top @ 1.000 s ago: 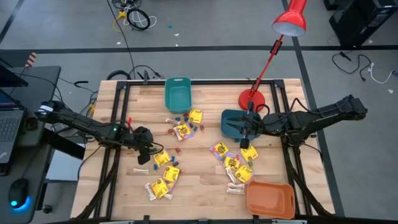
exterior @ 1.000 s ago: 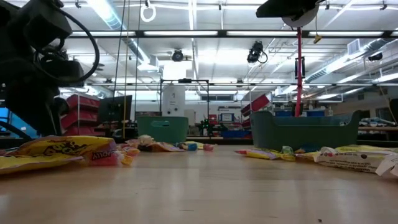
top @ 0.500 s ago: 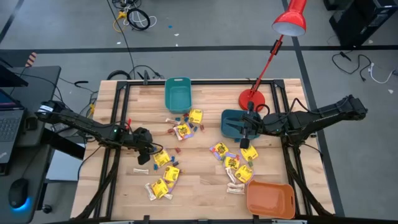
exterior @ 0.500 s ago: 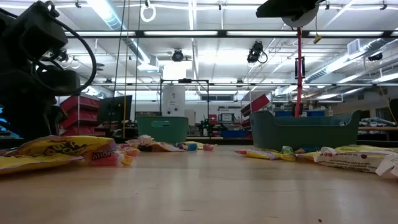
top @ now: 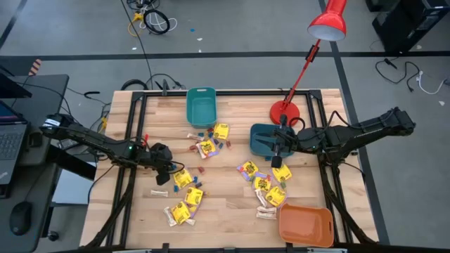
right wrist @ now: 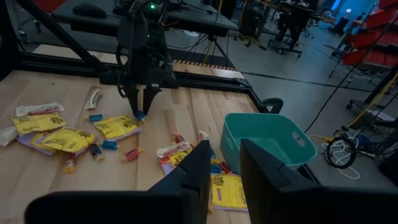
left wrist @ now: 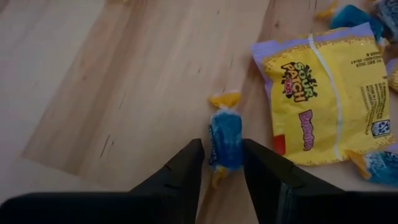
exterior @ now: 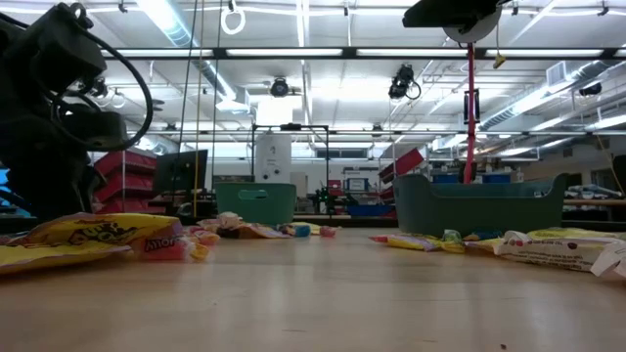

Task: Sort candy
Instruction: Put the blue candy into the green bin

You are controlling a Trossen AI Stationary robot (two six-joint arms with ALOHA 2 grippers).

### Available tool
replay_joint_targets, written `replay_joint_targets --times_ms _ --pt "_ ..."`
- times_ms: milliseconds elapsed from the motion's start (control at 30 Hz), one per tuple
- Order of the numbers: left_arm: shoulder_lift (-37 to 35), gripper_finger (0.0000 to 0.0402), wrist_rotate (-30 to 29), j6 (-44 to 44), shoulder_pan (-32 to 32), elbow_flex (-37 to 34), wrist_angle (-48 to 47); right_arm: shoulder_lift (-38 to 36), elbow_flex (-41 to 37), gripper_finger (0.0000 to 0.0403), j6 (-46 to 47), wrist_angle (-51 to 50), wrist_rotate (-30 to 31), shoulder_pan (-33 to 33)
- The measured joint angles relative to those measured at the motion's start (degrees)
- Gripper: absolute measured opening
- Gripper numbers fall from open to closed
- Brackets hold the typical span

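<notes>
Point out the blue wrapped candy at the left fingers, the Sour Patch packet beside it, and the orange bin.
blue wrapped candy (left wrist: 224,138), left wrist view, wrapper middle
Sour Patch packet (left wrist: 323,93), left wrist view, yellow face
orange bin (top: 305,225), high view, floor

Bare worktop (top: 228,193) is lying open between the two candy (top: 184,209) clusters. Around the left end effector (top: 168,173), yellow packets are crowding close. The dark teal bin (top: 261,138) and lamp base (top: 284,111) are hemming the right end effector (top: 275,145).

A red desk lamp (top: 328,22) is leaning over the wooden table (top: 232,112) at one o'clock; cables (top: 150,20) are lying on grey floor at eleven; ceiling strip lights (exterior: 293,53) are glowing overhead.
</notes>
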Motion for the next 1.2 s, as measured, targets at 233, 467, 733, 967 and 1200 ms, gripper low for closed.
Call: replay_joint_targets --times_ms 233,467,733,967,1200 --pt "0.0 0.0065 -0.2 0.2 0.0 0.0 -0.4 0.0 0.0 0.0076 0.0 0.0 0.0 0.0" --pt "0.0 0.0054 -0.1 0.3 0.0 0.0 -0.3 0.0 0.0 0.0076 0.0 0.0 0.0 0.0" --pt "-0.1 0.0054 0.1 0.3 0.0 0.0 -0.1 0.0 0.0 0.0076 0.0 0.0 0.0 0.0" --pt "-0.1 0.0054 0.2 0.3 0.0 0.0 0.1 0.0 0.0 0.0077 0.0 0.0 0.0 0.0" --pt "0.0 0.0054 1.1 0.7 0.0 2.1 -2.0 0.0 0.0 0.0076 0.0 0.0 0.0 0.0"
